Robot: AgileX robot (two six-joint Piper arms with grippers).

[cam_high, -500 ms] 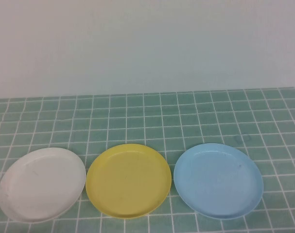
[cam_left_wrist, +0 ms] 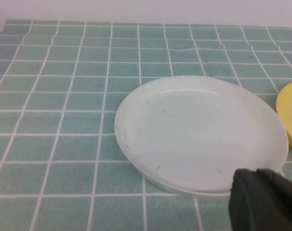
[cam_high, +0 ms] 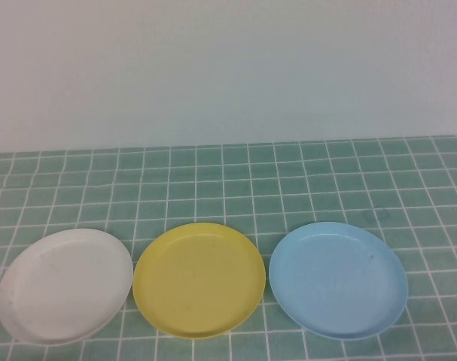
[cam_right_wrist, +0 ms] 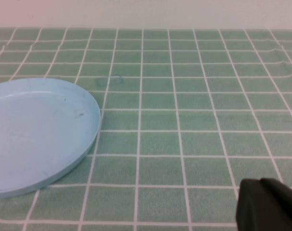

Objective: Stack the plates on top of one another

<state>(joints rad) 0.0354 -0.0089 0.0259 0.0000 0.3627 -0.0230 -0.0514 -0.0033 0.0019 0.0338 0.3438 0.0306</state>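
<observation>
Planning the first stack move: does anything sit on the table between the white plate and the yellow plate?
Nothing visible does. The white plate and yellow plate lie side by side on the tiled table, barely apart.

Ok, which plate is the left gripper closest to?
The white plate, leftmost in the row. The left gripper, shut, hovers above its near rim. The yellow plate is middle, the blue plate rightmost, nearer the right gripper, also shut.

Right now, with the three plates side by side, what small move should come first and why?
Probably open the left end effector, shut above the white plate, and ease it to that rim. White, yellow plate and blue plate all lie flat and unstacked; the right end effector is also shut, beside the blue one.
</observation>
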